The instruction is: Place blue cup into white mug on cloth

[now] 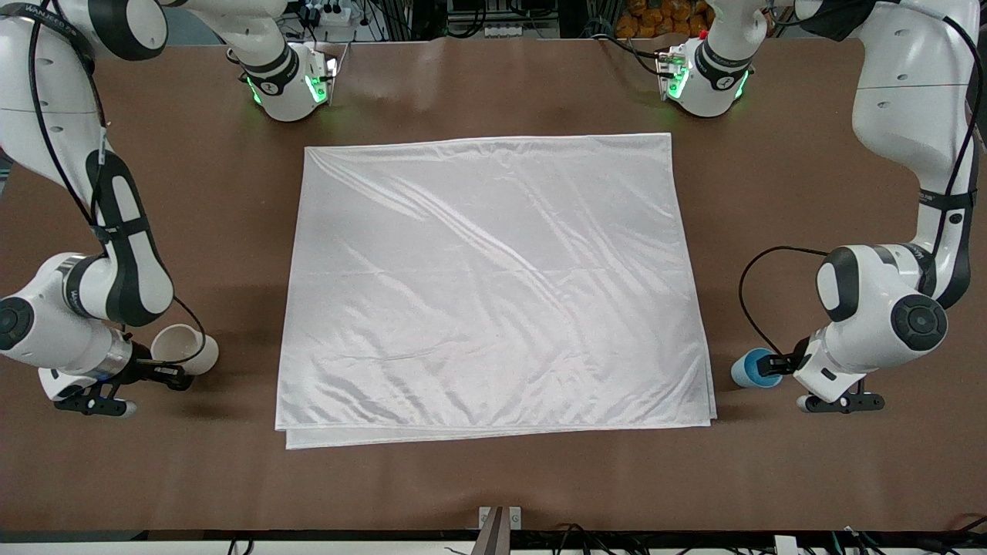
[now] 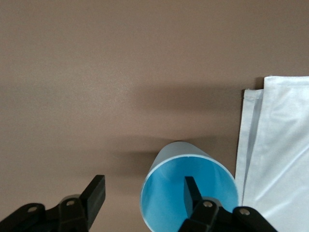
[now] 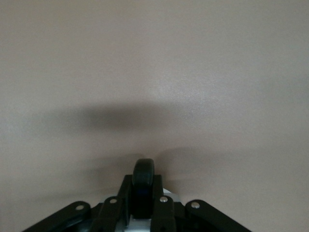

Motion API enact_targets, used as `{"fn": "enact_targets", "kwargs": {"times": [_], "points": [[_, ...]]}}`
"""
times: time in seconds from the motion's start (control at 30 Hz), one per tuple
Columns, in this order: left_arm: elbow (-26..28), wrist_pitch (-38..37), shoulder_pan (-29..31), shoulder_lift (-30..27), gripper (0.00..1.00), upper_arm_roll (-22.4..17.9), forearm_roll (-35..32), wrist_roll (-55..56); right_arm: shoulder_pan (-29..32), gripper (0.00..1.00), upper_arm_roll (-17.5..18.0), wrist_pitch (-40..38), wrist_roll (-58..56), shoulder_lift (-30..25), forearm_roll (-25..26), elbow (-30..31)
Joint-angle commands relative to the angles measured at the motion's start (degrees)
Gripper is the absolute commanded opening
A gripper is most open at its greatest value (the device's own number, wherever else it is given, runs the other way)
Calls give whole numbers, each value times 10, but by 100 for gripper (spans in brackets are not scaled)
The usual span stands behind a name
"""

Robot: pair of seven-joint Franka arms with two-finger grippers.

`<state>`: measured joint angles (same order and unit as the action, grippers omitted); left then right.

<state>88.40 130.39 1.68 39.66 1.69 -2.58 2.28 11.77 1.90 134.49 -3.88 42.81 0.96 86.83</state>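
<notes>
The cloth [image 1: 493, 285] is spread wrinkled and in folded layers at the middle of the brown desk [image 1: 493, 486], and every other thing is placed here by it.

The blue cup [image 1: 749, 368] is seen just off the cloth's edge toward the left arm's end of the desk, near the cloth's corner that lies closer to the front camera. It is tipped, its open mouth [image 2: 189, 193] turned toward the wrist camera. The left tool [image 1: 775, 365] is set at that cup with its fingers parted: one finger [image 2: 192, 195] is seen inside the cup's mouth, the other [image 2: 93, 194] outside the wall with a gap between. Whether the wall is pinched cannot be told.

The white mug [image 1: 183, 348] is found off the cloth's edge toward the right arm's end of the desk, apart from the cloth, tilted with its off-white interior showing. The right tool [image 1: 171, 375] is at the mug, with its fingers closing.
</notes>
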Motion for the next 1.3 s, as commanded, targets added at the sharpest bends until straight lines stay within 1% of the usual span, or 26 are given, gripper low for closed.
{"fn": "enact_targets", "kwargs": {"times": [0.0, 0.07, 0.33, 0.63, 0.87, 1.07, 1.27], "points": [[-8, 6, -2, 6, 51, -2, 3, -3, 0, 0, 5, -5, -23, 9, 4, -13], [-8, 7, -2, 7, 43, -2, 3, -3, -4, 0, 8, -8, -21, 6, 3, -13], [-8, 7, -2, 9, 23, -2, 4, -3, -36, 0, 12, -55, -10, -10, -3, -17], [-8, 11, -2, 10, 1, -2, 4, 0, -82, 0, 13, -105, 65, -44, -4, -19], [-8, 11, -3, 9, 0, -2, 5, 2, -148, 0, 13, -151, 154, -76, -4, -29], [-9, 11, -2, 3, 0, -2, 4, 1, -228, 0, 11, -152, 257, -84, -2, -30], [-8, 10, 3, -12, 0, -2, 4, -10, -285, 0, 11, -147, 342, -83, 0, -31]]}}
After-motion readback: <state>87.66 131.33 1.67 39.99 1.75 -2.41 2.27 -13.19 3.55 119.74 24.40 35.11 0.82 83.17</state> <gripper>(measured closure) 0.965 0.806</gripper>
